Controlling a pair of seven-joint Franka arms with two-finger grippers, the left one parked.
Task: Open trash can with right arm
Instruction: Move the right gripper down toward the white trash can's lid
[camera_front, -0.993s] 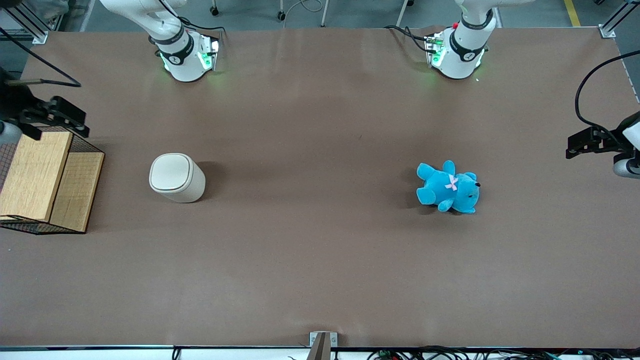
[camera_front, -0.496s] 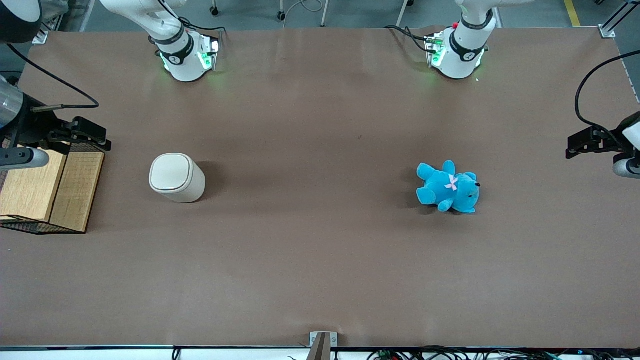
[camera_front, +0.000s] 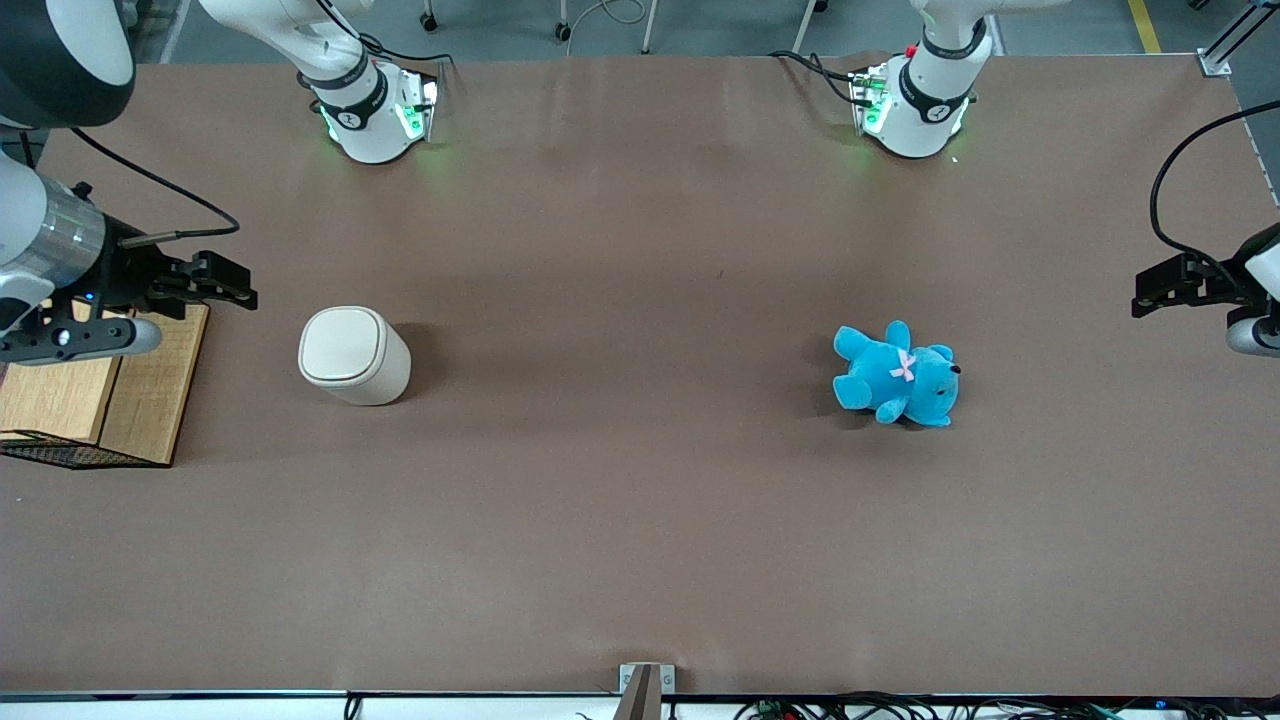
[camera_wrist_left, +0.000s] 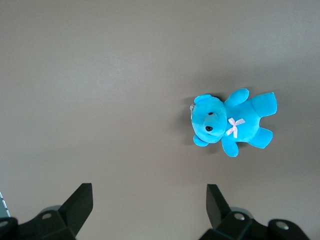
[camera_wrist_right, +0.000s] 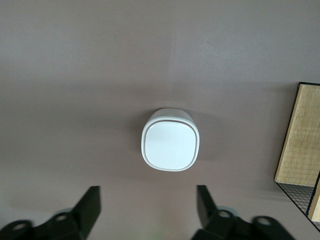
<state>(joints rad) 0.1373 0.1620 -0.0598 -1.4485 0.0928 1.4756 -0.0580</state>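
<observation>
The trash can (camera_front: 352, 355) is a small cream-white bin standing upright on the brown table, its flat lid shut. It also shows in the right wrist view (camera_wrist_right: 170, 146), seen from above. My right arm's gripper (camera_front: 232, 284) is open and empty. It hangs above the table beside the can, toward the working arm's end, a little farther from the front camera than the can. In the right wrist view the gripper (camera_wrist_right: 148, 201) has its two black fingers wide apart, with bare table between them.
A wire basket with wooden blocks (camera_front: 95, 385) stands at the working arm's end of the table, partly under my arm; its edge shows in the right wrist view (camera_wrist_right: 301, 150). A blue teddy bear (camera_front: 897, 376) lies toward the parked arm's end.
My right arm has swung from over the basket toward the trash can, and the gripper is now closer to it. The can and the bear have not moved.
</observation>
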